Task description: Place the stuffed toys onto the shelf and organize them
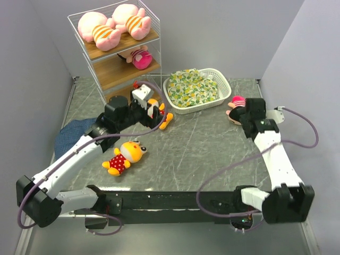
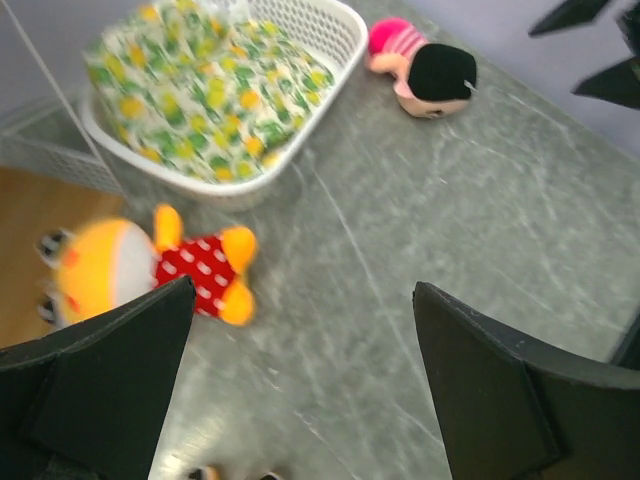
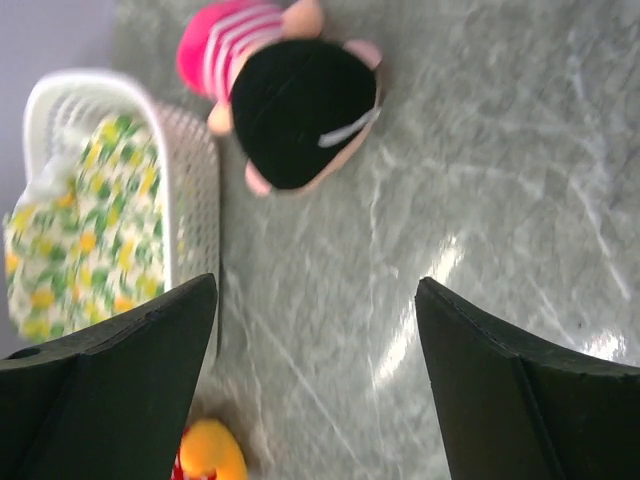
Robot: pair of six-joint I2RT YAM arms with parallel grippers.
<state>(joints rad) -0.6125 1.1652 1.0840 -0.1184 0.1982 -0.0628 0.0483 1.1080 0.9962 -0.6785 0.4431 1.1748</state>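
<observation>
The shelf (image 1: 123,53) stands at the back left. Two pink pigs (image 1: 114,26) lie on its top board and one pink-hatted doll (image 1: 138,57) lies on the middle board. My left gripper (image 1: 150,106) is open and empty in front of the shelf's foot, above an orange animal in red polka dots (image 1: 166,119) that also shows in the left wrist view (image 2: 150,265). A second orange animal (image 1: 126,156) lies on the table beside the left arm. My right gripper (image 1: 240,112) is open and empty just short of the second doll (image 1: 236,102), which lies face down ahead of it in the right wrist view (image 3: 290,95).
A white lattice basket (image 1: 224,85) holding a yellow-green patterned cloth (image 1: 192,87) stands at the back middle, between the two grippers. A blue cloth (image 1: 71,135) lies at the left under the left arm. Grey walls close in the table on the left, back and right.
</observation>
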